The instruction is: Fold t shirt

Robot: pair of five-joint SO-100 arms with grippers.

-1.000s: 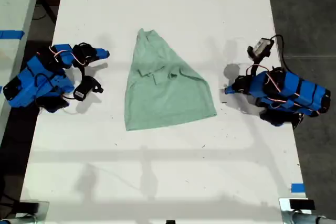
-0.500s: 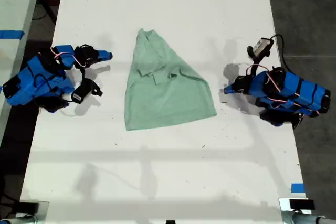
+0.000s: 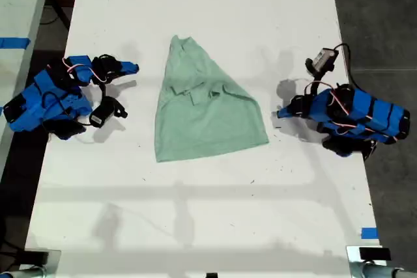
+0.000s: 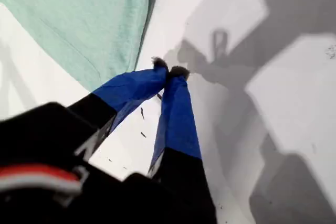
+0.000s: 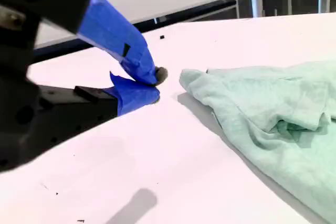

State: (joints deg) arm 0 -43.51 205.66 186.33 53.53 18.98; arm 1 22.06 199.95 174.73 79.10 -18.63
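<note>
1. At the exterior view's left we see my second gripper [image 3: 133, 68] [image 5: 154, 85] low over the white table [image 3: 195, 213]. Its blue-taped jaws are closed tip to tip with nothing between them. It points toward the narrow upper end of the t shirt, near it but not touching.
2. In the middle of the table we find the t shirt [image 3: 202, 112] [image 5: 273, 114] [image 4: 89, 19], pale mint green and wrinkled. It lies flat in a rough triangle, narrow at the exterior view's top and wide at the bottom, with a small fold near its centre. Neither gripper holds it.
3. At the exterior view's right we see my first gripper [image 3: 280, 114] [image 4: 168, 71]. Its jaws are pressed together and empty, just beside the cloth's right edge.
</note>
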